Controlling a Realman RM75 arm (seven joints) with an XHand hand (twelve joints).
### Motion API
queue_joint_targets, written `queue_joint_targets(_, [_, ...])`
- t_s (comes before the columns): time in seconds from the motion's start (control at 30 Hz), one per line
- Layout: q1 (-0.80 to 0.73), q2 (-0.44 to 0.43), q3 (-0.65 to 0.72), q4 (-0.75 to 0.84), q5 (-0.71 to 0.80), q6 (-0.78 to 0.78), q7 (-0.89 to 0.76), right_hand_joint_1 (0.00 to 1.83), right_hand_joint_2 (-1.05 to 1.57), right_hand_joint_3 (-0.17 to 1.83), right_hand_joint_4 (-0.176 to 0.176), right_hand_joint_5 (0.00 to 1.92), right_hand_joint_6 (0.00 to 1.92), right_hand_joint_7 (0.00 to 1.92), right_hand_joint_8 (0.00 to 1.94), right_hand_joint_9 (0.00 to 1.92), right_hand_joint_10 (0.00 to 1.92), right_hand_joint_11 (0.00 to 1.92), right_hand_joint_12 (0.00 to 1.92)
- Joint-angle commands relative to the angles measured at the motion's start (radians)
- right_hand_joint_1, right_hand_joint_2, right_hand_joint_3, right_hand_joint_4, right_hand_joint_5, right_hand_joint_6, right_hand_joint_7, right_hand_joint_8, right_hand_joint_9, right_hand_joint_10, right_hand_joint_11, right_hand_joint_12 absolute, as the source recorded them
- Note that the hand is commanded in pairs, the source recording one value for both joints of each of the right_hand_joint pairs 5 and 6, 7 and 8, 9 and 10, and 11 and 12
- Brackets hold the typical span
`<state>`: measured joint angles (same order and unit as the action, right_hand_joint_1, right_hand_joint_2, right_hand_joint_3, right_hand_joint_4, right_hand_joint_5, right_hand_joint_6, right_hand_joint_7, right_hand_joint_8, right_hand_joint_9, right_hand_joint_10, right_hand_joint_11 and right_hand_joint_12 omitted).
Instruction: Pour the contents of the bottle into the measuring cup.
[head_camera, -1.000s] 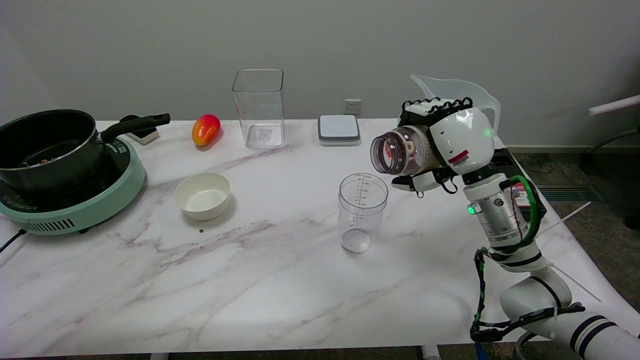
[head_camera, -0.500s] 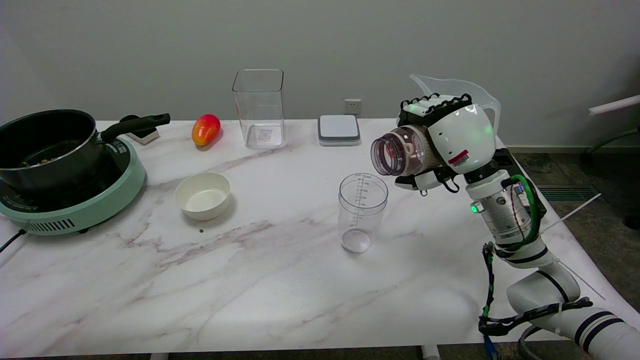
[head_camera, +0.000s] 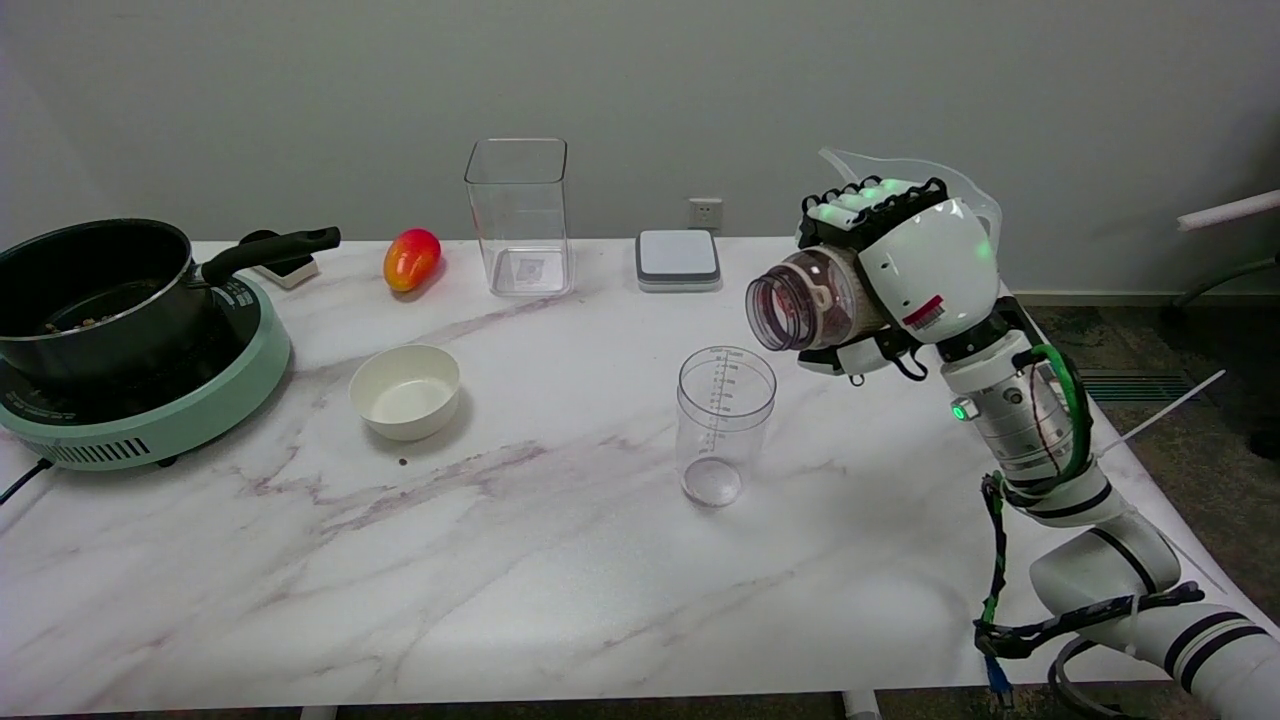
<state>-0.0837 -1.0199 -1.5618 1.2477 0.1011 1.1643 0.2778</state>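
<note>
One view, head camera only.
right hand: raised above the table's right side, fingers wrapped round the bottle, clamped on it
bottle: clear, tipped on its side, open mouth facing left and slightly down; brownish contents visible inside; mouth sits up and just right of the cup's rim, not touching it
measuring cup: clear, upright on the table, printed scale on its wall; looks empty
pitcher: clear, behind the hand, mostly hidden by it
white bowl: upright, left of the cup, well apart from it
tall clear container: upright near the far edge
red-yellow fruit: lying left of the container
grey-white box: flat, at the far edge, right of the container
black pot: on the green cooker at far left, handle pointing right
</note>
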Motion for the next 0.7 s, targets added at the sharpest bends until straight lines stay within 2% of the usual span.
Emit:
queue_joint_targets(0.03, [0.001,0.016,0.024,0.009,-0.042,0.019,0.013,1.34,1.25,0.35,0.000,1.68,1.68,1.48,1.48,1.36,1.36,1.20,1.20])
queue_joint_targets(0.7, [0.001,0.016,0.024,0.046,-0.115,-0.027,0.007,1.35,1.25,0.35,0.000,1.67,1.67,1.48,1.48,1.36,1.36,1.19,1.19])
